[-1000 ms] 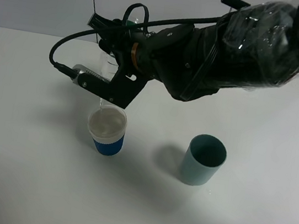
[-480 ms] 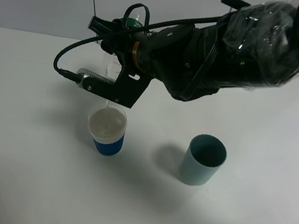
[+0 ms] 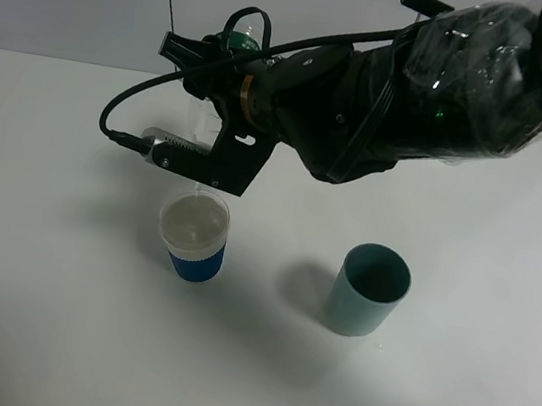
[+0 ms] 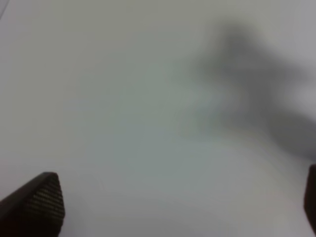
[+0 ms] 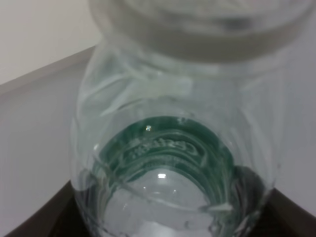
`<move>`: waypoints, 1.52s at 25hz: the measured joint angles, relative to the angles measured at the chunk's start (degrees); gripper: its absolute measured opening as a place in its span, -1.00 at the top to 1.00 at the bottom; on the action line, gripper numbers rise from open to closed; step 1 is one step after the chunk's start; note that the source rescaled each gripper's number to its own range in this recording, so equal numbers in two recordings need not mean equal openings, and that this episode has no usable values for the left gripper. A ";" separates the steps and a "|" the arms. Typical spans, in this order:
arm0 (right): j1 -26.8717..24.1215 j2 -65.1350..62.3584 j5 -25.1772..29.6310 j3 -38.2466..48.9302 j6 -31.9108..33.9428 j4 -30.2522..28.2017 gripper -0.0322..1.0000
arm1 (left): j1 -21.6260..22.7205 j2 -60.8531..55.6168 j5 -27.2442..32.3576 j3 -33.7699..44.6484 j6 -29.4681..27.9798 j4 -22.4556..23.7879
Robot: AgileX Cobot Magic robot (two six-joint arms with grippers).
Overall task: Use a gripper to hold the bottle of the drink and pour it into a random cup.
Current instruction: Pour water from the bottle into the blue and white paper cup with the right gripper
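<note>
My right gripper [image 3: 205, 153] reaches across to the left of the table and is shut on the bottle of the drink [image 3: 237, 41]. The bottle is tipped mouth-down over the cup [image 3: 192, 237], a white-rimmed cup with a blue ribbed sleeve and pale liquid inside. A thin trickle falls from the bottle's mouth into it. In the right wrist view the clear bottle [image 5: 168, 148] fills the frame, its green label showing through, with dark fingers [image 5: 44, 217] at its sides. The left gripper [image 4: 177, 202] is open over bare white table, holding nothing.
A plain teal-green cup [image 3: 368, 289] stands upright to the right of the blue cup, about a cup's width away. Something clear [image 3: 197, 117] shows behind the right gripper; it is the bottle. The bulky black right arm [image 3: 439, 85] overhangs the table's back.
The right gripper and bottle have shifted slightly right and turned a little over the cup. The stream into the cup has thinned.
</note>
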 joint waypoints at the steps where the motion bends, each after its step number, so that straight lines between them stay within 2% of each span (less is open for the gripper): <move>1: 0.00 0.00 0.05 0.00 0.00 0.00 0.94 | 0.00 0.00 0.00 0.00 0.00 -0.06; 9: 0.00 0.00 0.21 0.00 -2.95 0.00 0.94 | 0.00 0.00 0.00 0.00 0.00 -0.10; 32: 1.14 0.00 -0.65 0.00 -3.45 0.00 0.94 | 0.00 0.00 0.00 0.00 0.00 -0.10; 38: 1.14 0.00 -0.40 0.00 -6.70 0.00 0.94 | 0.00 0.00 0.00 0.00 0.00 -0.10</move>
